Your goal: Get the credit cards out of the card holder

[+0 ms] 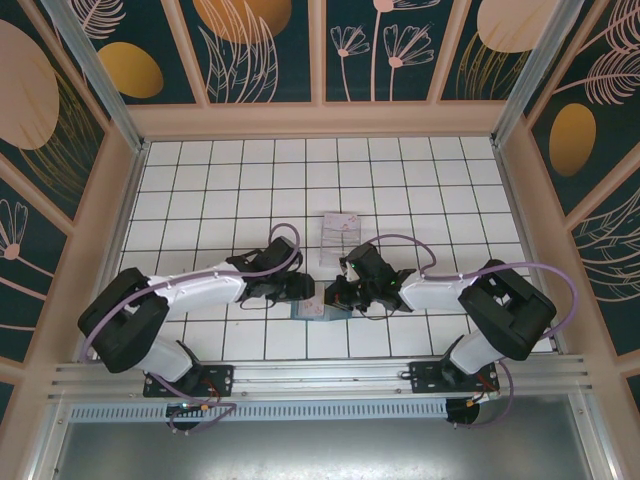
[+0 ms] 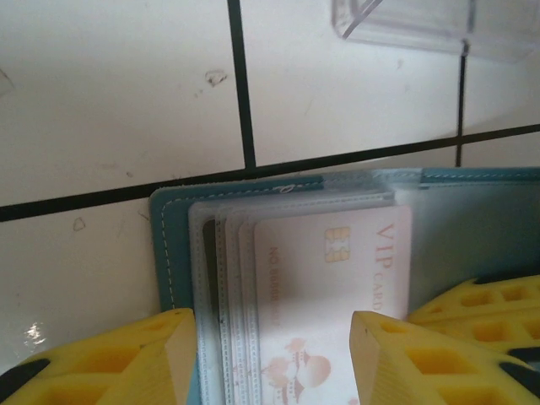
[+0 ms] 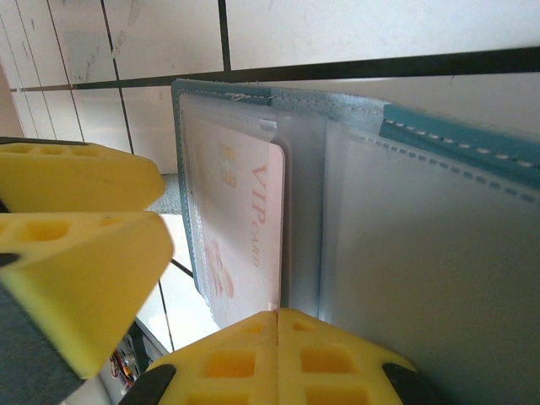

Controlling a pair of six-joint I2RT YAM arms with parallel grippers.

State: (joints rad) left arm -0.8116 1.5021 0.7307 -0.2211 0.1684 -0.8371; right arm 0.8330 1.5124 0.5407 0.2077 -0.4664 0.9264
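Observation:
The teal card holder (image 1: 303, 310) lies open on the tiles between both grippers, its clear sleeves fanned out (image 2: 173, 245) (image 3: 456, 139). A pale credit card (image 2: 329, 287) marked VIP sits in the front sleeve (image 3: 240, 211). A dark edge (image 2: 209, 261) shows in a sleeve behind it. My left gripper (image 2: 274, 359) (image 1: 312, 292) is open, one yellow finger on each side of the sleeves and the card. My right gripper (image 3: 277, 325) (image 1: 332, 297) is shut, its tips pinched on a clear sleeve of the holder right beside the card's edge.
A clear plastic tray (image 1: 338, 237) stands just beyond the holder (image 2: 405, 21). The right gripper's yellow fingers (image 2: 477, 308) rest close beside the left gripper's right finger. Walls enclose the white tiled floor (image 1: 200, 180) on three sides.

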